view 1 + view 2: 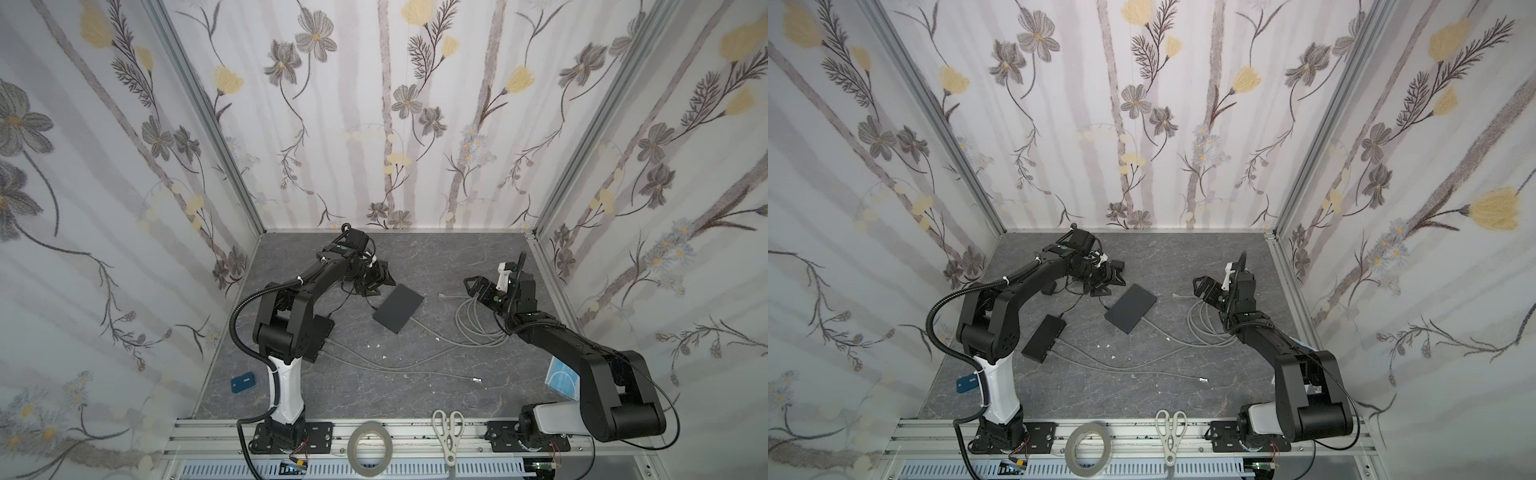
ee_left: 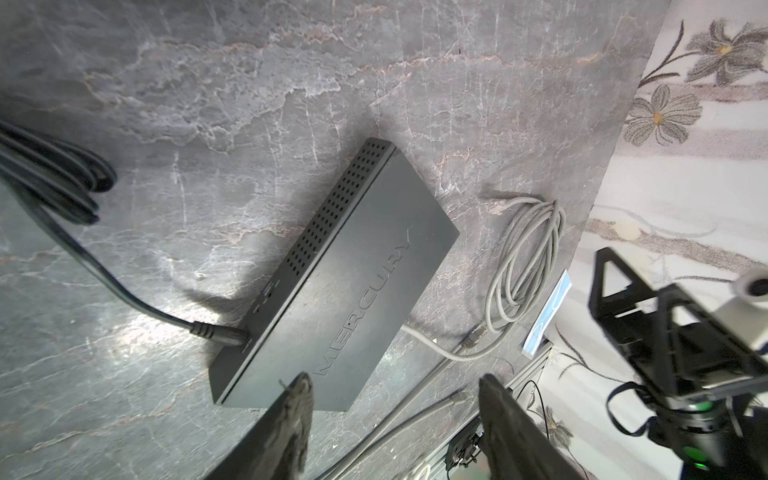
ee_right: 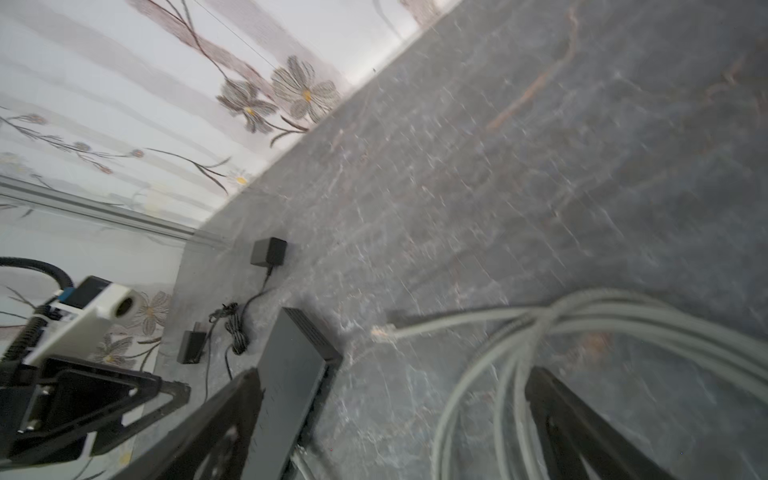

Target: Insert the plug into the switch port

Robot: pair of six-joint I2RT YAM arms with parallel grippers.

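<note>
1. Plug (image 1: 444, 296) position: flat on the desk (image 1: 419, 253), at the free end of a grey cable coil (image 1: 478, 328), between the black switch (image 1: 399, 308) and the right pincer (image 1: 473, 286). Near the switch, not touching it.
2. Long axis: roughly across the desk in both top views, tip toward the switch's nearest corner, cable trailing back to the coil beside the right arm.
3. Right pincer: spread wide, nothing between its fingers, just beside the plug. Plainly the nearer arm, so probably the one to pick the plug up, closing across the plug's short side.
4. Left pincer (image 2: 395, 386): spread partway, holding nothing, at the switch's far side. Well placed, by its position, to steady the switch against a push.
5. Hidden or hard to make out:
   - Port face of the switch shown clearly in no view. Only a pale cable (image 2: 436, 349) entering one long side and a black power lead (image 2: 124, 291) entering the opposite side.
   - Right wrist view blurred, so no reading of which way the plug's clip faces.
   - Second switch (image 1: 1044, 338) partly under the left arm, plus another loose plug (image 1: 477, 379) nearer the front of the desk. Which pair the task means cannot be told for certain.
</note>
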